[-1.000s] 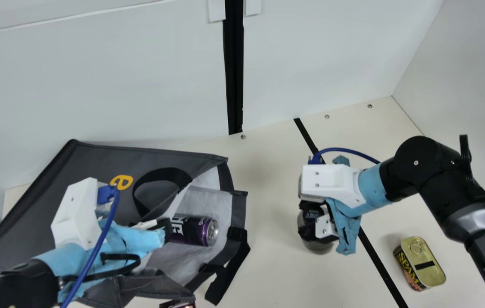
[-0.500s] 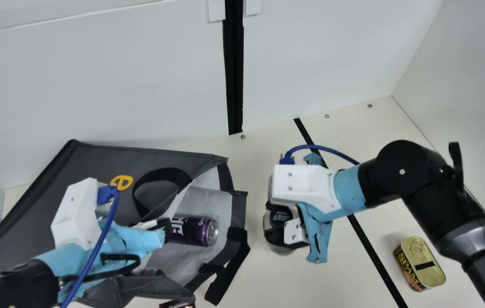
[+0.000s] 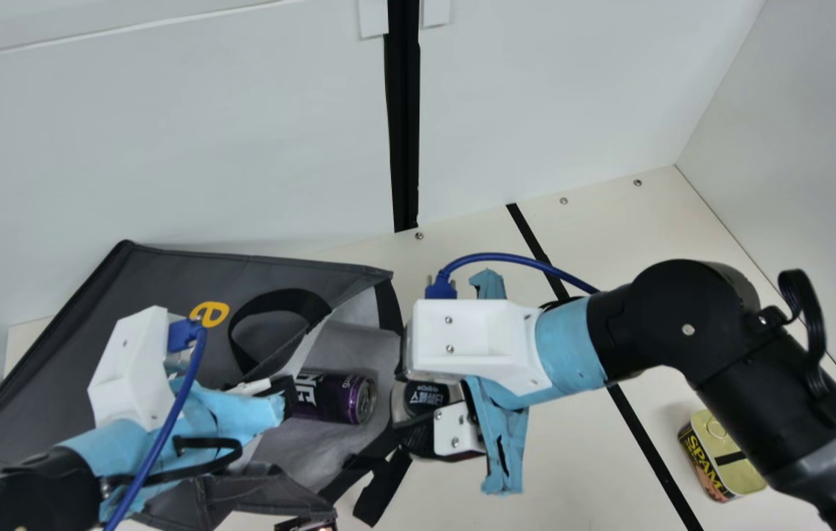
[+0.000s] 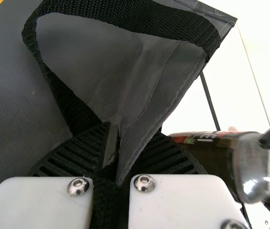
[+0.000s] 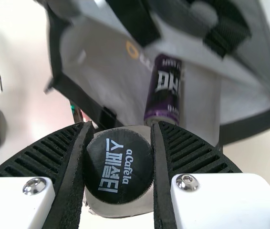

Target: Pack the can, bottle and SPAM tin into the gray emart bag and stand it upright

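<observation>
- Main view: the gray emart bag lies on its side at the left of the cream table, its pale-lined mouth facing right.
- Main view: the can, purple, lies inside the bag just within that mouth, its metal end toward the opening.
- Main view: the left gripper is at the mouth's edge, near the can and the dark handle loop.
- Main view: the right gripper holds the bottle, dark cap up, by the bag's right rim; bottle and rim overlap here, and whether they touch I cannot tell.
- Main view: the SPAM tin sits outside the bag, near and right on the table, partly behind the right arm.
- Left wrist view: the left gripper is pinched narrow on a fold of the bag's gray fabric, beside the handle's webbing. The bottle shows beyond, next to the other gripper's dark fingers.
- Right wrist view: the right gripper has its ribbed fingers pressed to both sides of the bottle's neck end, the round cap between them. Beyond it the bag gapes, its straps blurred, with the can lying on the lining inside.
</observation>
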